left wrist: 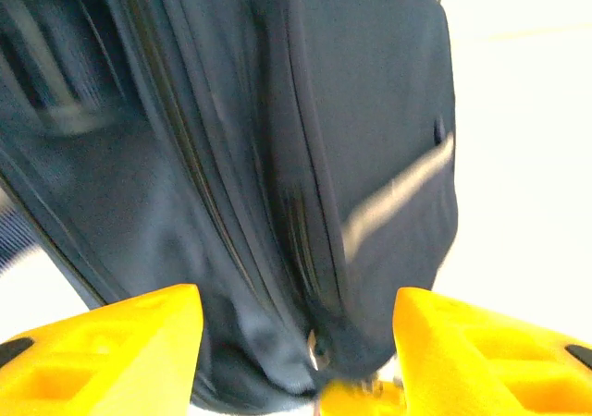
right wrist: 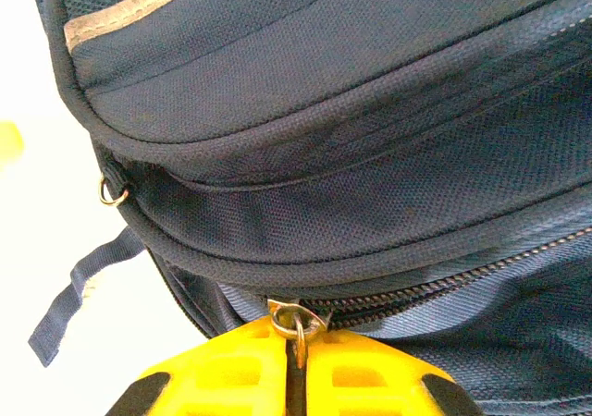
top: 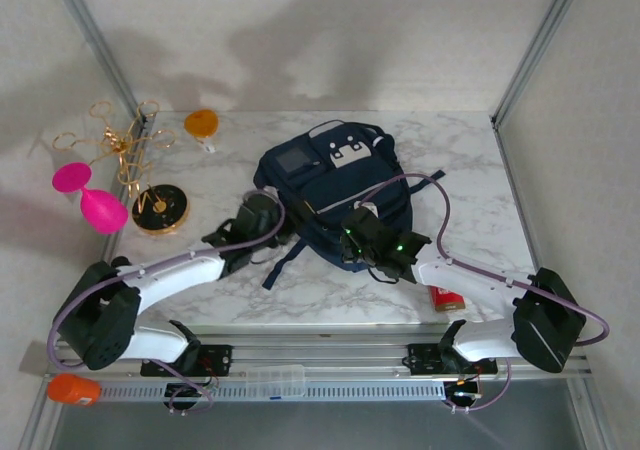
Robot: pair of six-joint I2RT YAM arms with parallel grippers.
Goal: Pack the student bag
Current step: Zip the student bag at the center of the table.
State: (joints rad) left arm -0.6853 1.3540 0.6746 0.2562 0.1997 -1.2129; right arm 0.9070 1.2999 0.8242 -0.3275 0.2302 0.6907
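as right gripper [right wrist: 296, 351] pinches a zip pull [right wrist: 294, 316], left gripper [left wrist: 296, 314] gapes (student bag [left wrist: 351, 111] blurred)

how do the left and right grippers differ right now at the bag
The left gripper is open, its fingers well apart, while the right gripper is shut. The left gripper only has fabric of the student bag in its gap; the right gripper pinches the metal zipper pull. Left is at the bag's left side, right at its near edge. Both have yellow fingers.
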